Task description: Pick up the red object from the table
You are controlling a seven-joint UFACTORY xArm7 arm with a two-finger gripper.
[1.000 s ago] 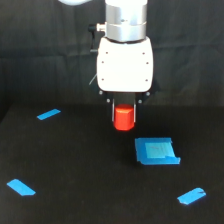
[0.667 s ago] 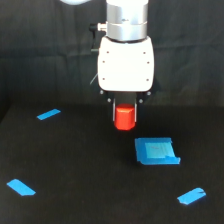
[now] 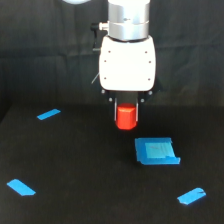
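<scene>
The claw point(image 3: 126, 111) is pinching the red object point(image 3: 126, 117) at its upper part, so this object hangs directly under the white wrist at 6 o'clock, its long axis seemingly vertical, apparently clear of the black counter point(image 3: 75, 165), with the blue tray point(image 3: 156, 151) near at 4 o'clock.

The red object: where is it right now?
In the exterior view the red object sits centre frame, under the white gripper, above and to the view's left of the blue tray.
</scene>
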